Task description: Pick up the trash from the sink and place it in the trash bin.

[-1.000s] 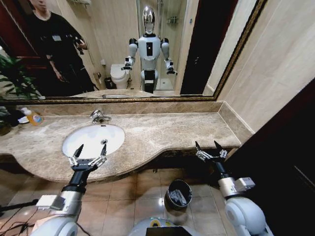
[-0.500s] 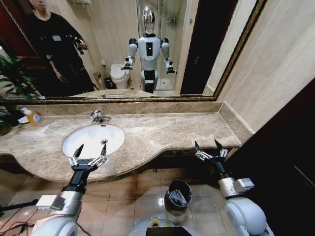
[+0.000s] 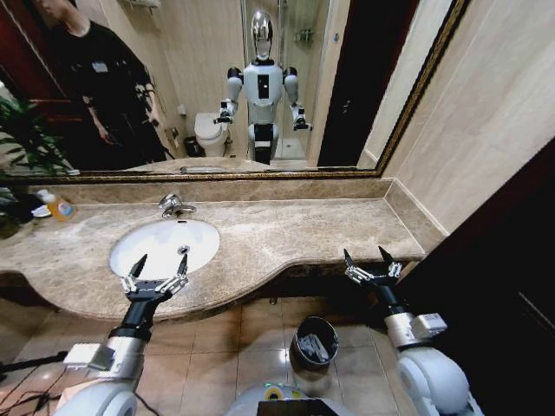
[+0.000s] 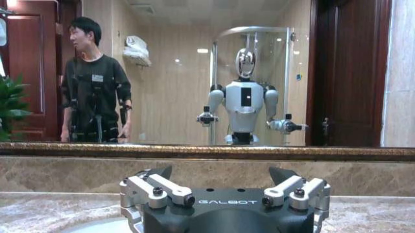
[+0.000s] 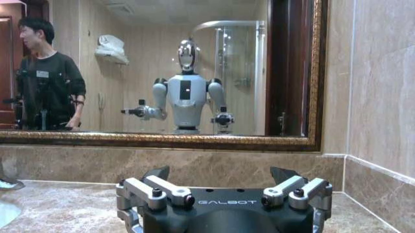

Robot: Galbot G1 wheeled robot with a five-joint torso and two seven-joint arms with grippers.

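Note:
The sink [image 3: 152,238] is a white oval basin in the beige marble countertop [image 3: 286,230], with a chrome faucet [image 3: 173,205] behind it; its bowl looks plain white. My left gripper [image 3: 159,264] [image 4: 220,174] hovers open over the basin's front rim, holding nothing. My right gripper [image 3: 368,260] [image 5: 220,174] stands open and holds nothing, just off the counter's right front edge. On the floor tiles between my arms sits the trash bin [image 3: 299,334], a small dark round pail. Pale scraps of trash [image 3: 314,348] lie inside it.
An orange-yellow bottle [image 3: 58,206] stands at the counter's far left beside a green plant [image 3: 22,139]. A gold-framed mirror [image 3: 260,87] covers the wall behind the counter. A tiled wall [image 3: 486,130] closes the right side, with a dark panel [image 3: 512,286] near my right arm.

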